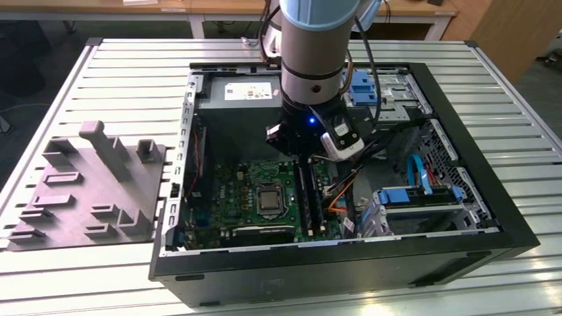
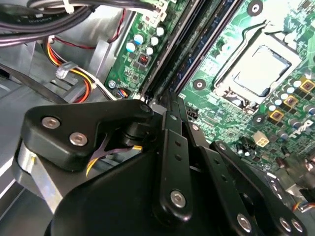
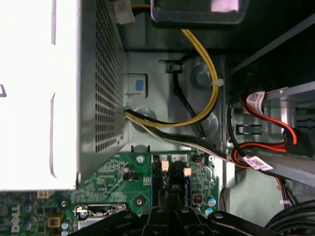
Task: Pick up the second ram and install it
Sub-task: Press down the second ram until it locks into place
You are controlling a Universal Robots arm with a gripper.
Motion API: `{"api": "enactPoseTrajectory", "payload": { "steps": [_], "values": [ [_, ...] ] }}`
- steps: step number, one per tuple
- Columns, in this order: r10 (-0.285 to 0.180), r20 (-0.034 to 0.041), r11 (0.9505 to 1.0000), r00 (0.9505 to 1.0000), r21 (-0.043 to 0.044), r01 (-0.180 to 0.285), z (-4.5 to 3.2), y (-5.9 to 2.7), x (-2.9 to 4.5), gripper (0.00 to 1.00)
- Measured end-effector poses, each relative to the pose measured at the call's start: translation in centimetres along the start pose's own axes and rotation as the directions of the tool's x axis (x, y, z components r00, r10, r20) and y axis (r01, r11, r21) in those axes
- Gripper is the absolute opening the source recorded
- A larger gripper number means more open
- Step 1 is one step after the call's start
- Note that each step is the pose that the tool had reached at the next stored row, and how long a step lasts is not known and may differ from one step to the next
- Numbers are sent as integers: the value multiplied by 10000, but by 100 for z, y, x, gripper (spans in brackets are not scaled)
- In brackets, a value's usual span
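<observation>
The second ram is a long dark blue-green stick lying along the black memory slots on the green motherboard. In the exterior view it is a dark strip to the exterior view's right of the processor socket. My gripper is down inside the open computer case, its black fingers shut together. The tips sit over the far end of the stick; whether they touch it is hidden. In the first wrist view the fingertips stand just above the slot ends.
The black case wall rings the work area. Yellow and black cables and red ones run close to the slots. A power supply sits at the back, and a blue-railed drive cage at the exterior view's right. A grey fixture block lies outside the case.
</observation>
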State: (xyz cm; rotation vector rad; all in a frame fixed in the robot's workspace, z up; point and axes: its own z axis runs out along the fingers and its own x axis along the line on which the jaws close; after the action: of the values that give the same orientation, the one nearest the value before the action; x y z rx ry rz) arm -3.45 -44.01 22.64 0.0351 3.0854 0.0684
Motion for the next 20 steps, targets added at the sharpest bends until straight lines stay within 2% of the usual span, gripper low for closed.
{"api": "enactPoseTrajectory", "payload": {
  "steps": [20],
  "values": [
    [0, -2, 10000, 10000, 6, 0, 74, -4, 5, 10]
  ]
}}
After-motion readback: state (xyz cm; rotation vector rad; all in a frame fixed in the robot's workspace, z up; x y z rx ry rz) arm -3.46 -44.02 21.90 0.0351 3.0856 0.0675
